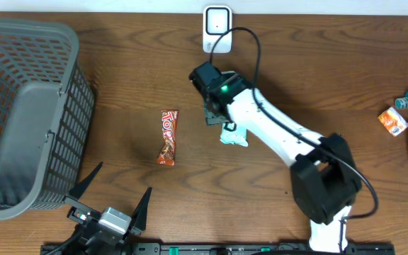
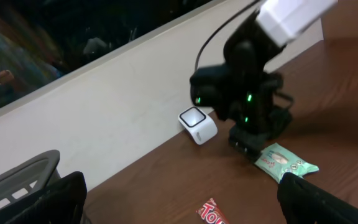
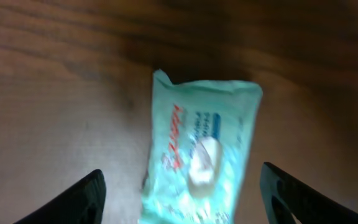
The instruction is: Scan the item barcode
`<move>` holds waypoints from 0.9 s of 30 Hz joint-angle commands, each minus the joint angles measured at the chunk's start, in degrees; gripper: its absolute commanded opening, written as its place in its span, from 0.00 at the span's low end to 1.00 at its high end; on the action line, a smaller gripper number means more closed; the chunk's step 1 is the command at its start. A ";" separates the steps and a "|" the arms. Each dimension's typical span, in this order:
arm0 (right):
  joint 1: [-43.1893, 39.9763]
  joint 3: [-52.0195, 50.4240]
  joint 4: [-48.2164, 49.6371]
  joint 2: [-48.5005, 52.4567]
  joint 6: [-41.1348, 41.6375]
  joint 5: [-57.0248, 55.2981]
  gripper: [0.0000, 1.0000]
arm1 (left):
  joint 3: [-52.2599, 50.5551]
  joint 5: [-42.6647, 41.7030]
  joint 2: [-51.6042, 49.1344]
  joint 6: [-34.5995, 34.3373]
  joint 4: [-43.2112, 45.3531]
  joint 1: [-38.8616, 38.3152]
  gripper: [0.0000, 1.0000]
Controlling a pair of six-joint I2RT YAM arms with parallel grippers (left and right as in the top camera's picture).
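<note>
Progress cannot be called finished from these views: the wipes packet (image 3: 204, 143) lies flat on the table (image 1: 119, 64), near the scanner (image 1: 217, 28) but not raised to its window. The right claw (image 3: 182, 171) hangs directly over the packet with its jaws spread wide. One finger stands on either side and neither touches it, so the packet is not held. Its printed face is up (blurred, with no barcode to be made out). The left claw (image 1: 125, 177) sits at the near edge of the table, also spread wide and holding nothing. A candy bar (image 1: 168, 137) lies apart from the packet, toward the basket (image 1: 27, 113), and a few more items (image 1: 406, 120) lie at the far right. In my judgement a grasp, a lift and a showing to the scanner are left for this packet, unless its scan is already done, which the views cannot settle.
</note>
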State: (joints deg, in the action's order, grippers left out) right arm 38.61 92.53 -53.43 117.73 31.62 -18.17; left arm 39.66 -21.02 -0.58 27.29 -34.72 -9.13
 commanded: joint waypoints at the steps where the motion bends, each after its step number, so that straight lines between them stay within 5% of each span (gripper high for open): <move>1: 0.81 0.09 0.83 5.16 -0.37 -4.46 0.69 | -0.13 0.09 0.42 0.57 0.11 -0.22 0.98; 9: 0.70 0.09 -0.15 9.86 -0.35 -9.31 0.53 | -0.13 0.09 0.42 0.57 0.11 -0.22 0.98; 14: 0.79 0.07 -6.54 12.37 -0.42 -5.75 0.04 | -0.13 0.09 0.42 0.57 0.11 -0.22 0.98; 16: 0.74 0.46 -7.06 12.11 -2.16 -0.57 0.01 | -0.13 0.09 0.42 0.57 0.11 -0.22 0.98; 24: -6.86 9.07 -13.66 7.82 -29.27 54.53 0.01 | -0.13 0.09 0.42 0.57 0.11 -0.22 0.98; 27: -9.42 8.87 -18.47 7.89 -35.21 66.31 0.01 | -0.13 0.09 0.42 0.57 0.15 -0.24 0.98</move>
State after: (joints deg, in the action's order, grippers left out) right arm 32.10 101.12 -68.45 127.13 9.56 20.45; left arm 39.66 -21.02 -0.58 27.29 -34.72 -9.13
